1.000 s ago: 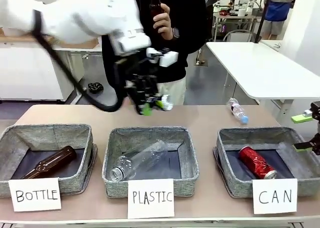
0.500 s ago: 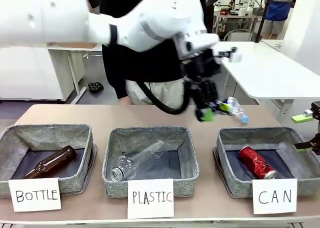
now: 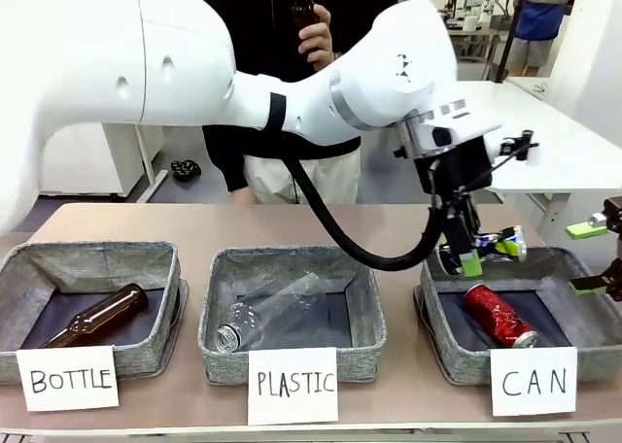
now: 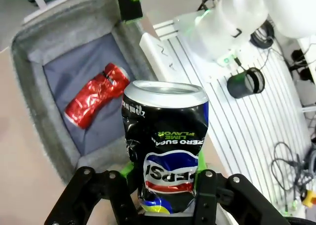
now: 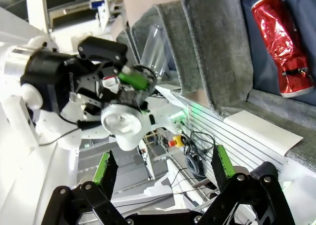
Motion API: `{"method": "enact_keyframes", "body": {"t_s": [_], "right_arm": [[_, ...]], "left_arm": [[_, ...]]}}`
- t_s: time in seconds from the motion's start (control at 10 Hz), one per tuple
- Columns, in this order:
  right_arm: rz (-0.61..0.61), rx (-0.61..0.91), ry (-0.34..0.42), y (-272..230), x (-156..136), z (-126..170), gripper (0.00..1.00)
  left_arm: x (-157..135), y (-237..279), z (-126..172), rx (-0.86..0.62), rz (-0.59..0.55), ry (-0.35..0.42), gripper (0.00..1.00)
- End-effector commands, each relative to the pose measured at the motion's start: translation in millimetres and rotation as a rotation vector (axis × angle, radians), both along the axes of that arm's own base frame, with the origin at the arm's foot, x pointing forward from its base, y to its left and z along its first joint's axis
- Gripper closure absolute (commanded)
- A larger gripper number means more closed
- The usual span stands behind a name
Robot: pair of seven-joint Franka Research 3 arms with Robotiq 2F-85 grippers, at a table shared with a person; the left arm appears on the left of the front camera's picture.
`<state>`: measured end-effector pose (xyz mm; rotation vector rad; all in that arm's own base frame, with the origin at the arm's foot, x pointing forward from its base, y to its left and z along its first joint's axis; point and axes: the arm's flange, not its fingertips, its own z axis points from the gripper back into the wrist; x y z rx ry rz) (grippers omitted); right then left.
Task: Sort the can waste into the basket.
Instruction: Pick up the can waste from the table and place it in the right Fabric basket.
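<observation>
My left gripper [image 3: 476,254] hangs over the back edge of the grey CAN basket [image 3: 442,312], shut on the crushed dark can [image 3: 498,243]. In the left wrist view that can [image 4: 165,141] stands between my fingers, with blue, red and green print. The red can [image 3: 499,315] lies on the basket's dark floor, also seen as the red can [image 4: 96,94] and the red can [image 5: 286,45]. My right gripper [image 3: 598,258] waits open at the basket's right edge; in its own view the right gripper [image 5: 163,168] holds nothing.
The PLASTIC bin [image 3: 292,312] holds a clear bottle [image 3: 267,312]. The BOTTLE bin [image 3: 92,307] holds a brown glass bottle [image 3: 95,316]. A person [image 3: 316,35] stands across the table holding a dark object. White signs front each bin.
My left arm has swung from above the middle bin rightwards and down, carrying the crushed can to the CAN basket. The right gripper has stayed put.
</observation>
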<state>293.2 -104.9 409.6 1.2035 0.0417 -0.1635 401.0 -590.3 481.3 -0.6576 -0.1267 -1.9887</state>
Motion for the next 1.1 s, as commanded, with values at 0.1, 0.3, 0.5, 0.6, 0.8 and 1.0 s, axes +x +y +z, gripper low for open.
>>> {"method": "enact_keyframes", "body": {"t_s": [0.1, 0.3, 0.5, 0.6, 0.8, 1.0], "right_arm": [[0.010, 0.005, -0.015, -0.6, -1.7, 0.8, 0.00], [0.010, 0.005, -0.015, -0.6, -1.7, 0.8, 0.00], [0.010, 0.005, -0.015, -0.6, -1.7, 0.8, 0.00], [0.010, 0.005, -0.015, -0.6, -1.7, 0.8, 0.00], [0.010, 0.005, -0.015, -0.6, -1.7, 0.8, 0.00], [0.010, 0.005, -0.015, -0.6, -1.7, 0.8, 0.00]], "left_arm": [[-10.2, -15.9, -9.8, -0.012, -0.025, -0.016, 0.59], [-11.4, -20.1, -16.2, -0.041, -0.045, -0.012, 0.33], [-13.7, -20.7, -16.9, -0.071, -0.001, -0.040, 0.00], [-15.0, -20.9, -17.3, -0.088, 0.025, -0.053, 0.00], [-14.4, -17.7, -16.2, -0.111, 0.069, -0.083, 0.00], [-6.8, 5.0, -3.8, -0.040, 0.096, -0.073, 0.00]]}}
